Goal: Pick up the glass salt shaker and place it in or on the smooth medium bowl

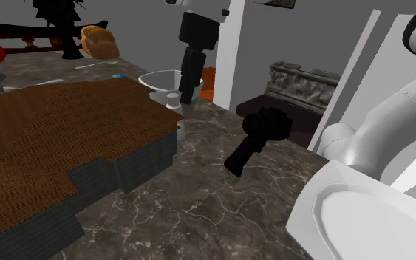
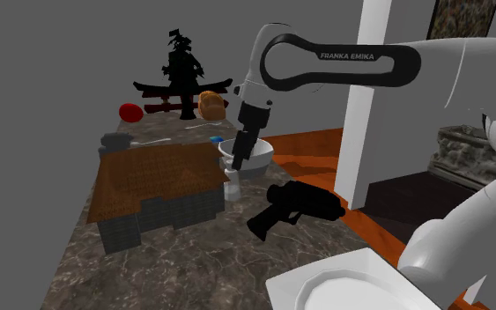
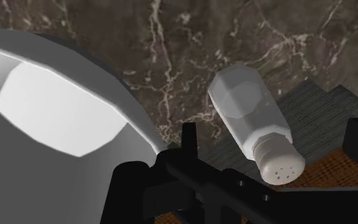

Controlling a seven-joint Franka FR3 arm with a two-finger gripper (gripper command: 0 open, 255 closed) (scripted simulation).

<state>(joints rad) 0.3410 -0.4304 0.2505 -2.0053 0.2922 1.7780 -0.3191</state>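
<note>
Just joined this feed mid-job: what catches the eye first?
The black gripper hangs open close above the pale salt shaker, which stands on the marble counter beside the white bowl. A bulky black object lies toward the shoulder view's lower right, near a white plate.

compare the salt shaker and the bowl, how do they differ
The salt shaker is small, tall and narrow; the bowl is much wider and low. The shaker is closed by a holed cap; the bowl is open on top. Both are pale grey-white and stand upright on the dark marble counter.
</note>
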